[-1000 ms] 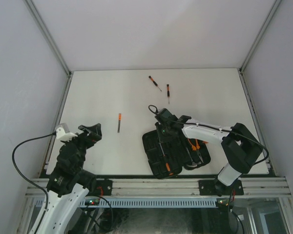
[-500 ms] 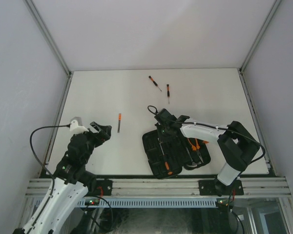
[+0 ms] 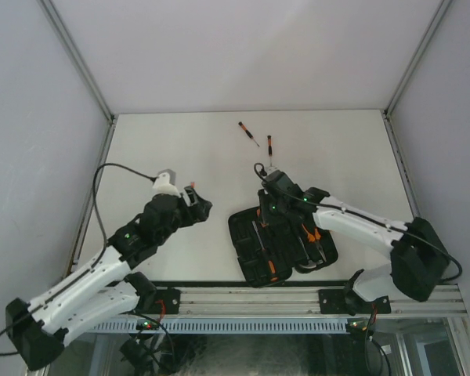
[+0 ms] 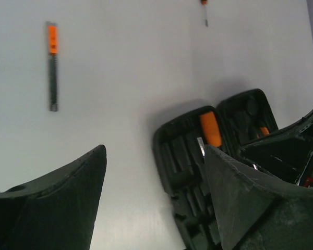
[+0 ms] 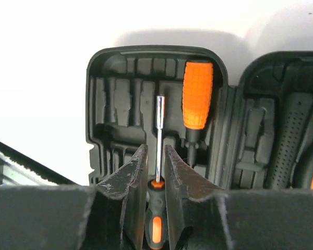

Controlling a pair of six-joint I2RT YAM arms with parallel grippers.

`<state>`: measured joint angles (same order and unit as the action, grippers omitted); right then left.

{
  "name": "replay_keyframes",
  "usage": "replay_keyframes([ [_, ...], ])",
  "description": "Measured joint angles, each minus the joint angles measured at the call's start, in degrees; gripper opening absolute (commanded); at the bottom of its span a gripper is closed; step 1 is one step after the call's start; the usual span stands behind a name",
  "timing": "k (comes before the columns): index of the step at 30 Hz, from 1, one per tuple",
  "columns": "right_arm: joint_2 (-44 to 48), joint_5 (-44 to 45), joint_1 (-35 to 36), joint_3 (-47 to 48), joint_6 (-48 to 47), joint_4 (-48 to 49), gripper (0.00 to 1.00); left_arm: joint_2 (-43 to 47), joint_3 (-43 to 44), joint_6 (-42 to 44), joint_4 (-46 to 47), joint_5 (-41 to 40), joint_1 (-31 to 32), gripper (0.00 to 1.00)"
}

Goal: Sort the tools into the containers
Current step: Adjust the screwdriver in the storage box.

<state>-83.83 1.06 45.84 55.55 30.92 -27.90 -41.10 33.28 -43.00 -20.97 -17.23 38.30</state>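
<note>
Nearest the arm bases, the black tool case (image 3: 243, 243) lies open on the table (image 3: 157, 149), both halves facing up. A thick orange-handled screwdriver (image 5: 197, 94) is already seated in a moulded slot of its left half. The right half also holds tools, but I cannot make them out.

The right gripper (image 5: 155, 151) hangs over the left half of the case. A thin screwdriver (image 5: 157, 120) lies in the case below its fingers, shaft pointing along a slot beside the thick one. The gap is narrow, and from the wrist view the pads are holding nothing. I judge this to be a move away from that screwdriver.

The left gripper (image 4: 154, 151) is spread wide and holds nothing. It hovers over bare table just left of the case. A slim orange-and-black tool (image 4: 52, 67) lies loose beyond it, off to one side of the finger line and not between the fingers.

Farthest out, two small screwdrivers (image 3: 248, 133) (image 3: 270, 147) lie near each other on the table, well apart from the case.

Next move, as I assess it: move the right gripper over to the right half of the case. The left must shift sideways over to the tool case.
</note>
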Motion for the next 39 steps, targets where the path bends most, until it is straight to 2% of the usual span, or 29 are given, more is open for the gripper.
replay_keyframes([
  [6, 11.0, 2.1, 1.4, -6.9, 2.1, -0.6, 0.18, -16.3, 8.0, -2.2, 3.8, -2.2, 9.0, 0.75],
  [12, 20.3, 3.0, 6.6, -18.0, 8.9, -0.8, 0.18, -30.4, 15.7, -4.8, 3.8, -1.5, 13.2, 0.67],
  [21, 21.5, 7.2, 15.5, -20.9, 17.6, 1.9, 0.16, -45.1, 24.8, -6.3, 2.3, 2.1, 16.9, 0.49],
  [31, 27.4, 11.5, 16.5, -25.1, 22.0, 2.7, 0.15, -49.4, 25.5, -8.0, -0.7, 2.5, 18.6, 0.31],
  [39, 28.5, 12.0, 16.5, -26.7, 23.1, 2.8, 0.15, -54.0, 28.3, -8.1, -1.2, 2.6, 18.6, 0.26],
])
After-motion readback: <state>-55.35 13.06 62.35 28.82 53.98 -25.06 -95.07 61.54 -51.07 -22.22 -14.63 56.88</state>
